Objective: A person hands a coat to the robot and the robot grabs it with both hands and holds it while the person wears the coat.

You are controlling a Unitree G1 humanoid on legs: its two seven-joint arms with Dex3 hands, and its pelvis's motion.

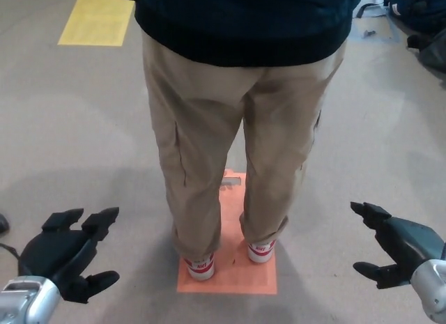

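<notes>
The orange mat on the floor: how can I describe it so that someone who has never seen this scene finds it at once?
Start from the person in tan trousers standing with the back to the camera, and look down at the white and red shoes. The orange mat is the flat square under those shoes. It differs from the yellow mat, which lies far off at the upper left with nobody on it.
</notes>
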